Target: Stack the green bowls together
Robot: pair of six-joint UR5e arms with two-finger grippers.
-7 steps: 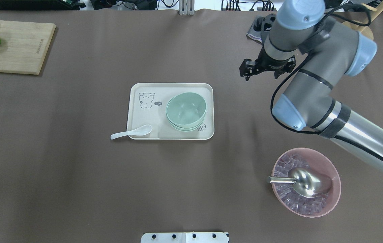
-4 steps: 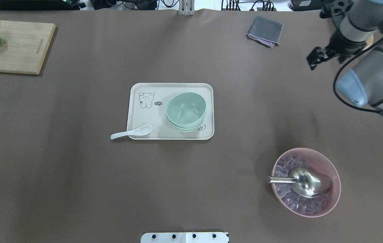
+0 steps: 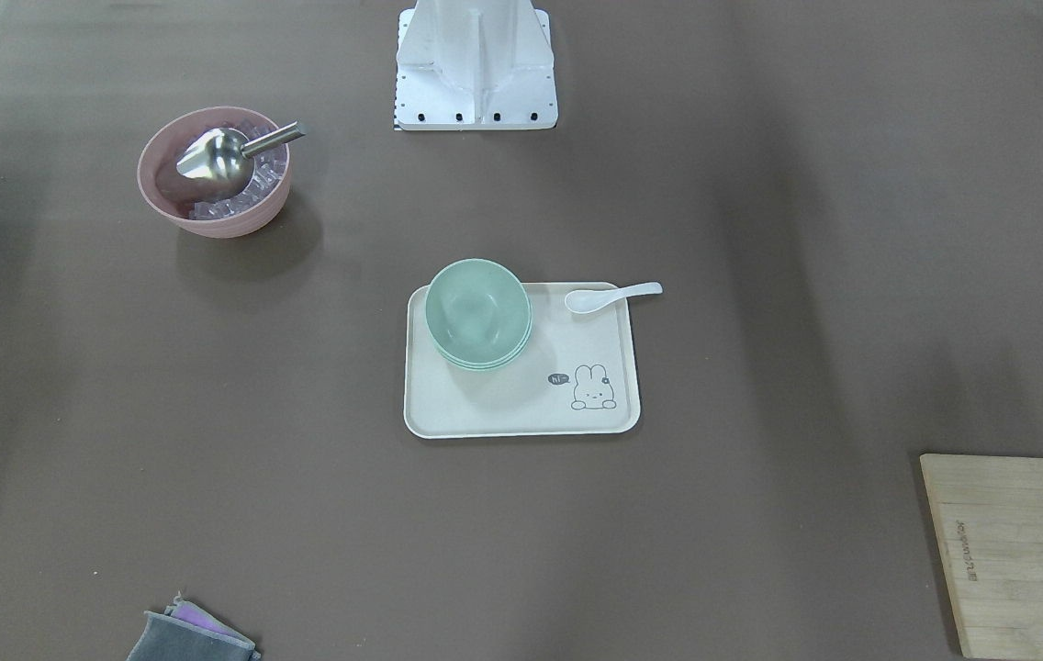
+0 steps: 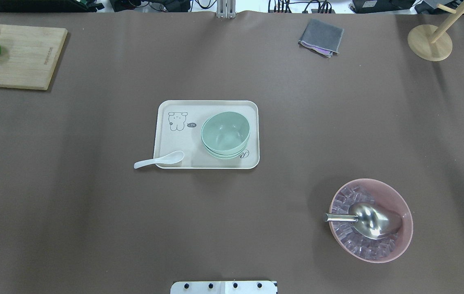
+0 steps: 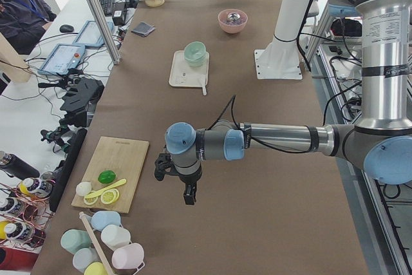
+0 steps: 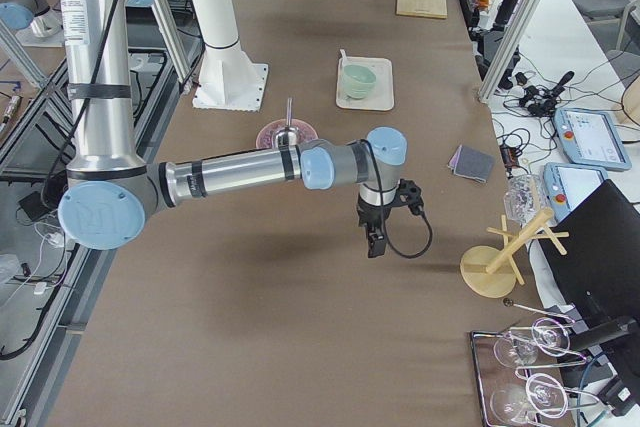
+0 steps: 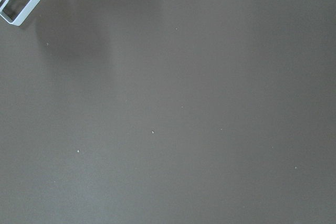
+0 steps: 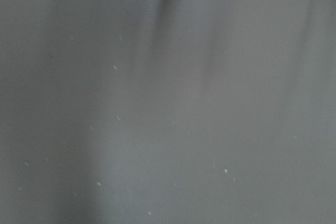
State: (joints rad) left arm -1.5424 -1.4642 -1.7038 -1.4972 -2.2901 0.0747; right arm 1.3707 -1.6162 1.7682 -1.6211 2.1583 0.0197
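Here, bowls (image 4: 225,132): nested in one stack on tray (image 4: 175,141).
Left claw (image 5: 187,196): above table (image 5: 257,217); spread or pressed, cannot tell.
Right claw (image 6: 373,243): above table; cannot tell.

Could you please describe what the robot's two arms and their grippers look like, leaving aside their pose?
Both the left arm and the right arm are silver metal tubes joined by grey housings with pale blue round caps and black bands. A thin black cable loops near each wrist. The left gripper and the right gripper are small, black and angular.
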